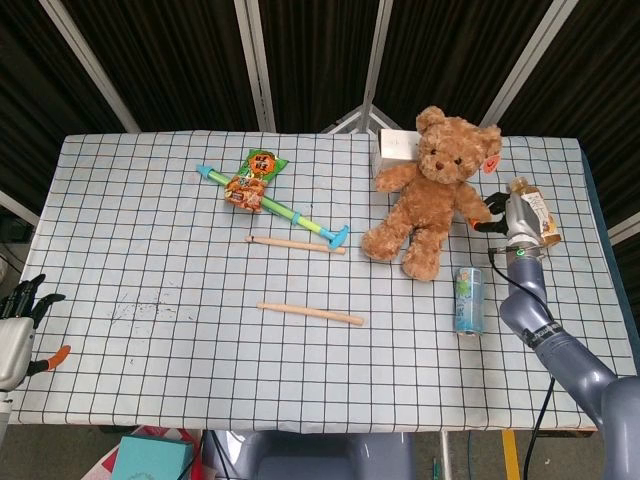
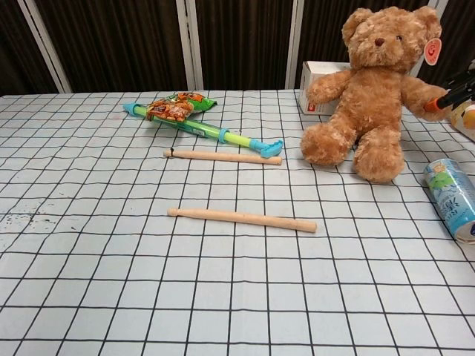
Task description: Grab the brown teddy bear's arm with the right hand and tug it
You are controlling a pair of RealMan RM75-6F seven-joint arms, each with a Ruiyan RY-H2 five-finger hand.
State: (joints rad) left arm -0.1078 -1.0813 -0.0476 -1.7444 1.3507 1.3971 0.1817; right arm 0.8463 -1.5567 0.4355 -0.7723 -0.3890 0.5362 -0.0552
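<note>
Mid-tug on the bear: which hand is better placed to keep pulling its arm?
Right. The right hand already grips the arm of the brown plush teddy bear at the table's far right side. The left hand sits off the near left edge, far from the bear.

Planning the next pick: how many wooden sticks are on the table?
2. One wooden stick lies beside the blue-green toy; the other stick lies nearer the front edge.
</note>
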